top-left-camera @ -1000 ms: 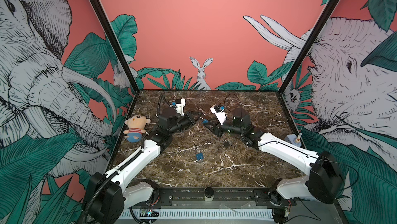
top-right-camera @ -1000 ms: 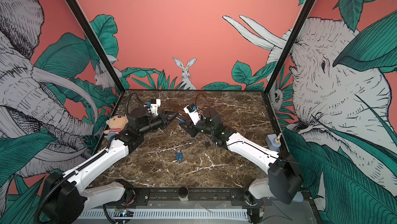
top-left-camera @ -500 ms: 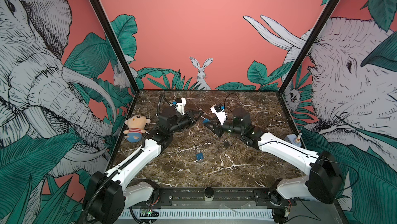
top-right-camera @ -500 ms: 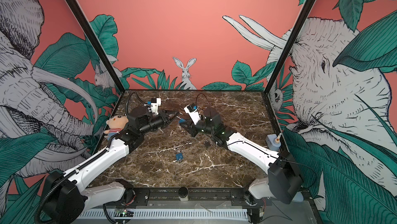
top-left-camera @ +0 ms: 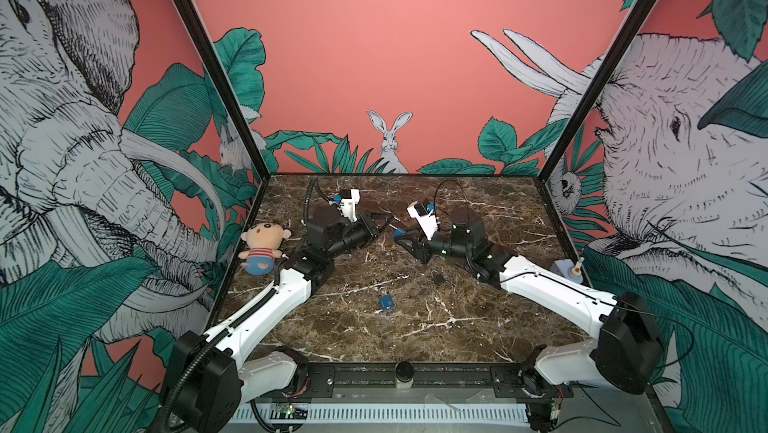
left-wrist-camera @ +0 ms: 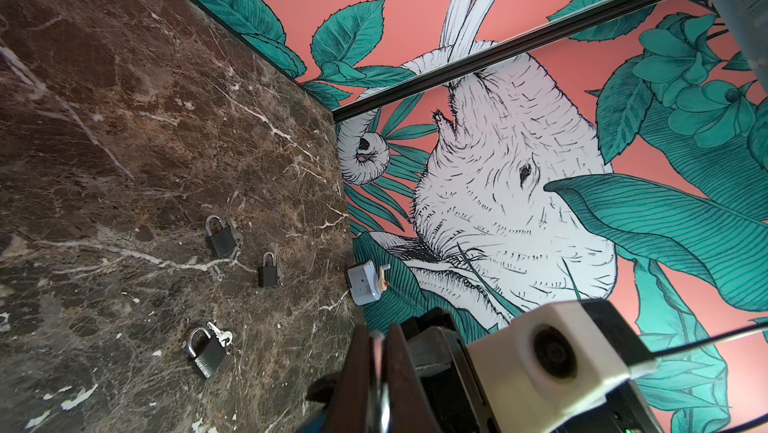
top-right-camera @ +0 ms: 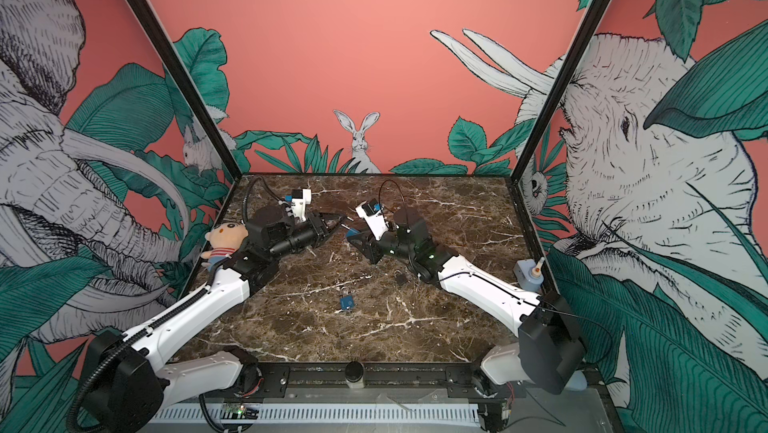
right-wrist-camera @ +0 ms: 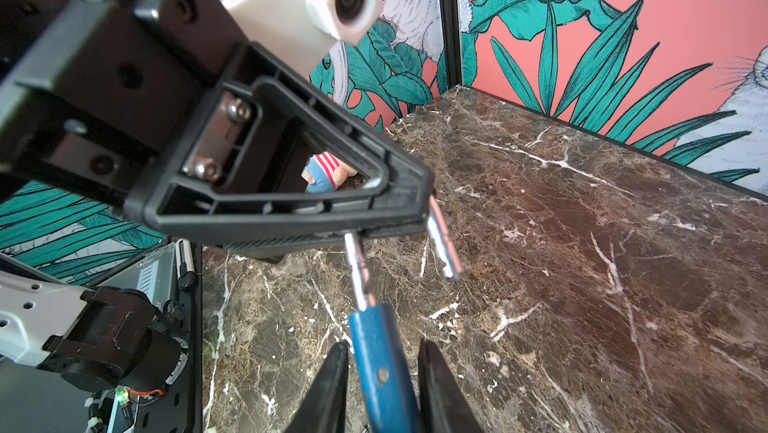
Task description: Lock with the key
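A blue padlock [right-wrist-camera: 384,368] is held off the table between the fingers of my right gripper [right-wrist-camera: 382,345], which is part open around its body. Its silver shackle [right-wrist-camera: 442,250] stands open, with one leg in the body and the other leg free. My left gripper [right-wrist-camera: 415,219] is shut on the top of that shackle, seen as a thin metal strip [left-wrist-camera: 379,364] between its fingers. In both top views the two grippers [top-left-camera: 388,222] [top-right-camera: 351,232] meet tip to tip above the back middle of the table. A small silver key [left-wrist-camera: 222,333] lies beside a grey padlock [left-wrist-camera: 205,354].
A second blue padlock [top-left-camera: 385,302] and a black padlock [top-left-camera: 438,276] lie on the marble table [top-left-camera: 415,327]. Two more dark padlocks [left-wrist-camera: 220,237] [left-wrist-camera: 269,271] show in the left wrist view. A plush doll [top-left-camera: 262,246] sits at the left edge, a grey device [top-left-camera: 567,271] at the right edge.
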{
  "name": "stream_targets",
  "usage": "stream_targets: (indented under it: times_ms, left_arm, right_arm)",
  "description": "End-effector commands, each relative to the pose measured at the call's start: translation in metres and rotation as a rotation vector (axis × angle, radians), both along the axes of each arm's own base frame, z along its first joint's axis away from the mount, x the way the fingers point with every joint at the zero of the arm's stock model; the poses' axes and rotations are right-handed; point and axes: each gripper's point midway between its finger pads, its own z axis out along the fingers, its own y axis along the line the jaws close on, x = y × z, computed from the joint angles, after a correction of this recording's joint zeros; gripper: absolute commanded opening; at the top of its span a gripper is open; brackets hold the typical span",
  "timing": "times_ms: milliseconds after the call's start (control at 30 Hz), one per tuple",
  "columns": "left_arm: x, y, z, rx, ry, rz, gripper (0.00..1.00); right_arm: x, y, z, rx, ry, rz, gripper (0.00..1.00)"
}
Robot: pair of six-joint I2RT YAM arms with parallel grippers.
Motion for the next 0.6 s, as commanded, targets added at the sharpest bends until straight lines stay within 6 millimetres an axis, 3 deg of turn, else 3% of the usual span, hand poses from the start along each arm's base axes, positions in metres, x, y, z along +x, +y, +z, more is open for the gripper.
stream_targets:
  times_ms: [0, 200, 367, 567]
  left_arm:
    - [-0.0017, -0.0022, 0.0244, -0.048, -0.061, -0.012, 0.00]
    - [-0.0014, -0.0025, 0.0238, -0.053, -0.059, -0.012, 0.00]
    - [-0.0006, -0.0027, 0.0244, -0.050, -0.062, -0.011, 0.00]
    - [0.0021, 0.0024, 0.0206, -0.018, -0.073, 0.019, 0.00]
  right_arm:
    - [0.0056, 0.0032, 0.0228, 0.051, -0.052, 0.000, 0.30]
    - [0.0061, 0.0049, 0.0213, 0.046, -0.042, 0.008, 0.22]
    - [0.0061, 0.0053, 0.0202, 0.043, -0.039, 0.008, 0.01]
    - [0.0053, -0.0009, 0.0212, 0.024, -0.034, -0.001, 0.00]
